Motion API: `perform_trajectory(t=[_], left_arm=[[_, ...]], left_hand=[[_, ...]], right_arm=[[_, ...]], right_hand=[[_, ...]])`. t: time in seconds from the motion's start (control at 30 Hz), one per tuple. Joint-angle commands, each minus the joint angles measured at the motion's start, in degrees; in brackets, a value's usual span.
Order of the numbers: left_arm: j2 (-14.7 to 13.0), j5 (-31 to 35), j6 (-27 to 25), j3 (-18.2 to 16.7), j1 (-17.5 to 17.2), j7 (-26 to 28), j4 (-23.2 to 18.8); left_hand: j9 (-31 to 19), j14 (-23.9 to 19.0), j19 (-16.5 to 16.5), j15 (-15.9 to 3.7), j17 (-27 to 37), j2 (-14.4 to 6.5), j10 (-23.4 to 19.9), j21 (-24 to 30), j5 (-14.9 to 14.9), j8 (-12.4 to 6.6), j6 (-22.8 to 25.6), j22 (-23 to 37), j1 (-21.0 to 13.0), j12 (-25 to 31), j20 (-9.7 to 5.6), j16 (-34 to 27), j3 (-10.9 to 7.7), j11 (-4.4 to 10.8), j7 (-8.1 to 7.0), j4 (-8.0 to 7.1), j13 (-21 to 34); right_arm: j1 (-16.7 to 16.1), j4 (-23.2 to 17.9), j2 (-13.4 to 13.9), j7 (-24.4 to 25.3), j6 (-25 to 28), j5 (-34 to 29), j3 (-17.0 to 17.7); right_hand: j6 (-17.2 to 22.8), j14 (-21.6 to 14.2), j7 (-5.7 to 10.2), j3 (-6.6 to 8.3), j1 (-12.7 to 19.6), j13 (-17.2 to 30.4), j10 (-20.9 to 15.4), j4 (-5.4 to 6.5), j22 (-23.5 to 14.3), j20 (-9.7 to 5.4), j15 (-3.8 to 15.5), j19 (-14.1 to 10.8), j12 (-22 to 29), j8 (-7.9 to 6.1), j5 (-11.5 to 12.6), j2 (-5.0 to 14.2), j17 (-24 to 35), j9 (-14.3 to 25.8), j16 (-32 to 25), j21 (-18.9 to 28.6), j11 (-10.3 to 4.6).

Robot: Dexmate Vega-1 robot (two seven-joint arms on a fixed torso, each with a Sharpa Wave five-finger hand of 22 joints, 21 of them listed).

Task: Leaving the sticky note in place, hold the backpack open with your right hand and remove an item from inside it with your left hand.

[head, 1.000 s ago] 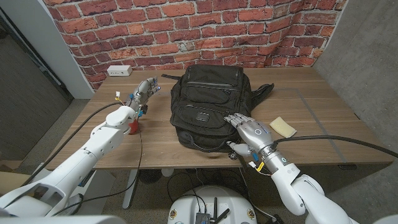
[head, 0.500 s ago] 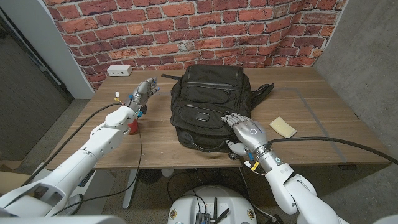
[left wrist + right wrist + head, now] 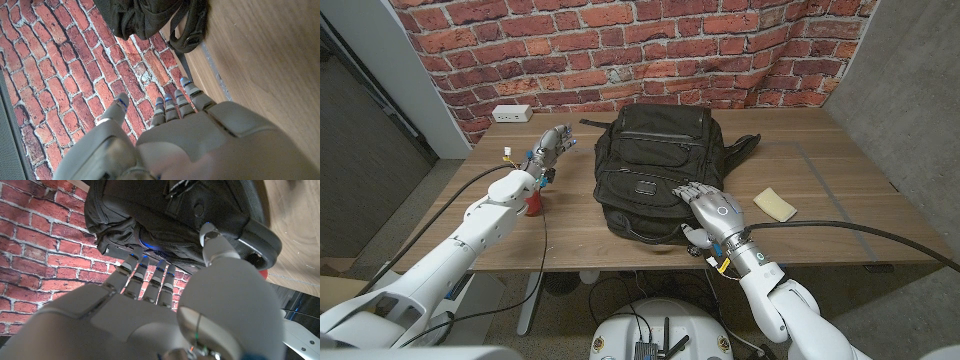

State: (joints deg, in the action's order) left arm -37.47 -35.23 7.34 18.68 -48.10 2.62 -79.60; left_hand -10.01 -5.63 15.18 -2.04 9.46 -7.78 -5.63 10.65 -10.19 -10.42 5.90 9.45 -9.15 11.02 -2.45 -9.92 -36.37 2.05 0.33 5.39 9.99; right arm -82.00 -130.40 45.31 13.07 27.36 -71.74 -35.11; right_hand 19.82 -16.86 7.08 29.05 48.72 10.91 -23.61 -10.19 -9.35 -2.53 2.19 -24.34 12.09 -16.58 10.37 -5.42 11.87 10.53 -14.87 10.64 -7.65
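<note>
— Backpack first: where is the black fabric backpack [image 3: 650, 170], and what is the right hand [image 3: 713, 212] doing to it?

— It lies in the middle of the wooden table [image 3: 840, 190], and the right hand rests on its near right part, fingers [image 3: 688, 190] stretched out side by side over the fabric, gripping nothing. In the right wrist view those fingers [image 3: 145, 277] reach toward the dark bag [image 3: 175, 220], the thumb lifted apart from them.

— And the left hand [image 3: 552, 143]?

— Well apart from the bag, raised over the table's left part, fingers loosely extended and holding nothing. The left wrist view shows its fingers [image 3: 175, 102] slightly spread against the red brick wall [image 3: 65, 75], with a strap of the backpack [image 3: 150, 17] beyond.

— Anything else around?

— A small red object [image 3: 535, 204] stands on the table beside the left forearm; what it is cannot be told. A pale yellow sticky note pad [image 3: 776, 204] lies right of the backpack, near the right hand. A white power strip [image 3: 511, 113] sits at the far left corner.
</note>
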Motion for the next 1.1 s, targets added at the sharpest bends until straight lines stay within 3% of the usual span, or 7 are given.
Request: perform_trajectory(t=[0.03, 0.27, 0.83, 1.1], left_arm=[[-0.1, -0.4, 0.7, -0.4, -0.7, 0.0, -0.2], [-0.1, -0.7, 0.8, -0.6, -1.6, 0.3, -0.8], [0.1, -1.2, 1.7, -1.3, -3.4, 1.3, -1.2], [0.2, -1.1, 1.5, -1.2, -3.4, 1.4, -1.1]], left_hand=[[-0.1, -0.3, 0.5, -0.37, 0.2, -0.9, -0.4, 0.3, 0.0, -0.05, 0.6, 0.3, 0.6, -0.1, -2.64, -0.1, -0.25, -0.11, -0.32, -0.01, 0.1], [-0.1, -0.3, 0.5, -0.35, 0.2, -0.9, -0.4, 0.3, 0.0, -0.13, 0.8, 0.3, 0.7, -0.1, -2.64, -0.1, -0.33, -0.02, -0.28, 0.01, 0.1], [-0.1, -0.4, 0.5, -0.39, 0.2, -0.9, -0.5, 0.3, 0.0, -0.12, 0.9, 0.3, 0.9, -0.1, -2.61, -0.1, -0.53, -0.08, -0.25, 0.09, 0.1], [-0.1, -0.4, 0.5, -0.37, 0.2, -0.9, -0.5, 0.3, 0.0, -0.12, 0.9, 0.3, 1.0, -0.1, -2.62, -0.1, -0.62, -0.15, -0.23, 0.13, 0.1]], right_arm=[[1.3, 0.9, -0.4, 1.6, -0.8, 0.7, -0.8], [1.8, 1.0, -0.4, 2.3, -1.1, 1.3, -0.9], [2.7, 0.8, -0.3, 3.1, -1.7, 2.5, -0.6], [2.8, 0.6, 0.1, 3.7, -2.3, 3.1, -0.5]], right_hand=[[1.8, -1.3, 0.07, -0.22, 0.6, 0.1, -1.5, 0.56, -0.2, -2.72, 6.25, -0.7, 0.5, -0.66, 0.0, 0.02, 0.1, 0.1, -0.5, 0.5, -0.14], [5.2, -3.7, 0.29, -1.26, 0.3, 0.0, -5.3, 1.15, -0.2, -3.60, 7.28, -2.2, 0.9, -1.42, 0.0, 0.84, 0.1, 0.1, -1.4, 0.7, -0.52], [8.5, -6.3, 0.34, -2.13, 0.2, 0.0, -7.9, 1.50, -0.2, -3.74, 7.96, -3.6, 0.9, -2.06, 0.2, 2.23, 0.4, 0.1, -2.4, 0.8, -0.50], [11.2, -8.9, 0.58, -3.28, -0.7, 0.1, -11.2, 2.00, -0.3, -4.30, 8.61, -5.5, 1.2, -2.28, 0.3, 3.76, 0.8, 0.0, -3.6, 1.2, -0.12]])
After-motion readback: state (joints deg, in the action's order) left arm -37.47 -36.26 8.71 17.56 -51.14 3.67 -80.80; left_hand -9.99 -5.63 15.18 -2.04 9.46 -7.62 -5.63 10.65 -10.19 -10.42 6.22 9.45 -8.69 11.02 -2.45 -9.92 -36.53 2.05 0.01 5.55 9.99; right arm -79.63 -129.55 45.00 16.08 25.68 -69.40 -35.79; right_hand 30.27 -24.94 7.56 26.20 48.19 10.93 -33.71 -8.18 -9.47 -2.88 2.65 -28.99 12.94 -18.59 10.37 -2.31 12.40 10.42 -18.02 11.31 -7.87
